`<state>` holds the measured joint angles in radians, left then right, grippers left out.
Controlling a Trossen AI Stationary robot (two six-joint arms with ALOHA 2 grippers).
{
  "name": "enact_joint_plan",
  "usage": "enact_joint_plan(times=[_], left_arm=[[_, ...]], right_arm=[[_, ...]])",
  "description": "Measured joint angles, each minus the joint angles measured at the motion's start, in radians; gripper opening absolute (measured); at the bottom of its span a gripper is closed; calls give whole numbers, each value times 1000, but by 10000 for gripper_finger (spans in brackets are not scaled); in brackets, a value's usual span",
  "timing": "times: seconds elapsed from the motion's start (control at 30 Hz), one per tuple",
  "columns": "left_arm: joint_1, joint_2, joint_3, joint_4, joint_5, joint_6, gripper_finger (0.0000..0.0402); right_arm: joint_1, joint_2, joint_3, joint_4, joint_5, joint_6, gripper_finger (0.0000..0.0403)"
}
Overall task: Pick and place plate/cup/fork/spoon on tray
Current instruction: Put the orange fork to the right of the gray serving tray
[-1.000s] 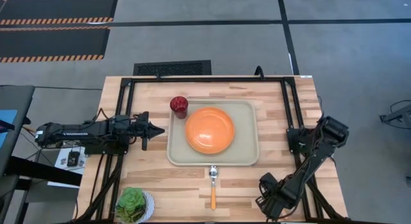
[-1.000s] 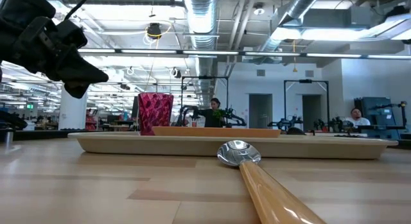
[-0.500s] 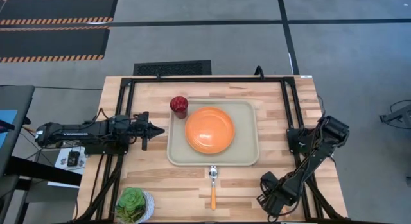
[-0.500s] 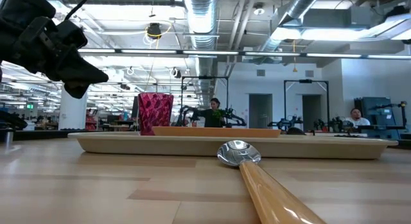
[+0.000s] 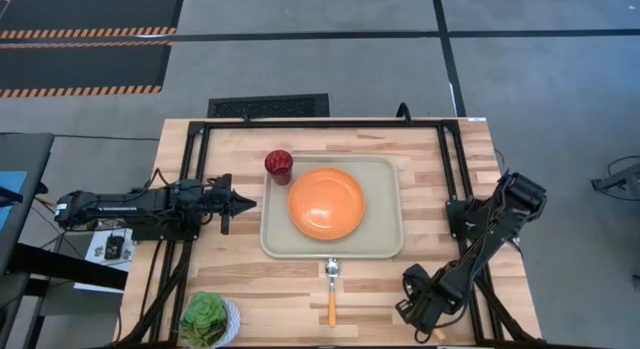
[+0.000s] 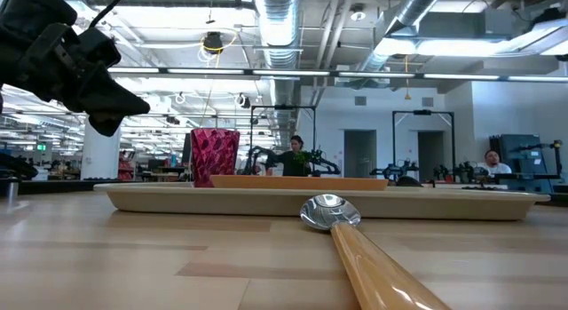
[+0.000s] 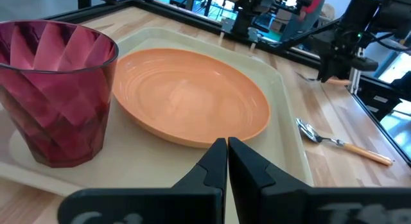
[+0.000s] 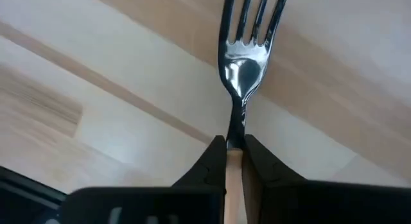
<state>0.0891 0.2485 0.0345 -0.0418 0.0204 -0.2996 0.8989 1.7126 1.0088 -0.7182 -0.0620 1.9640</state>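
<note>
The beige tray (image 5: pixel 385 244) lies mid-table. On it rest the orange plate (image 5: pixel 327 202) and, in its far left corner, the dark red cup (image 5: pixel 279 165), which stands upright (image 7: pixel 54 95). The spoon (image 5: pixel 331 289) lies on the table just in front of the tray's near rim, with its bowl toward the tray (image 6: pixel 327 210). My left gripper (image 5: pixel 250 201) hovers shut to the left of the tray, pointing at it (image 7: pixel 227 144). My right gripper (image 5: pixel 413 314) is low at the table's near right, shut on the fork (image 8: pixel 241 63). The arm hides most of the fork in the high view. My right gripper pinches the fork between its two fingers where the metal neck meets the orange handle (image 8: pixel 234 153). The fingers point down onto the fork, and the tines (image 8: pixel 250 12) stick out to one side of them over the wood. Whether the fork is lifted clear I cannot tell.
A small white bowl of green leaves (image 5: pixel 207 319) stands at the near left corner. Black frame rails (image 5: pixel 440 124) run along the table's far, left and right sides. Bare wood shows between the tray and the right rail.
My right arm's elbow has shifted a little toward the far right, while its gripper has stayed low at the table's near right. The left arm, tray, plate, cup and spoon have kept still.
</note>
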Motion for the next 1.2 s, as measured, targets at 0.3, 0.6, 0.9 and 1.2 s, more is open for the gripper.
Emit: enact_joint_plan(times=[0.3,0.6,0.9,1.2], left_arm=[[0,0,0,-1,-9,11,0],[0,0,-1,-3,-25,56,0],[0,0,-1,-3,-25,85,0],[0,0,-1,-3,-19,82,0]], right_arm=[[-137,-125,1,-2,73,-28,32],[-488,-200,37,-131,94,-235,34],[-919,-154,37,-161,84,-637,32],[-1129,-47,37,-188,33,-797,31]])
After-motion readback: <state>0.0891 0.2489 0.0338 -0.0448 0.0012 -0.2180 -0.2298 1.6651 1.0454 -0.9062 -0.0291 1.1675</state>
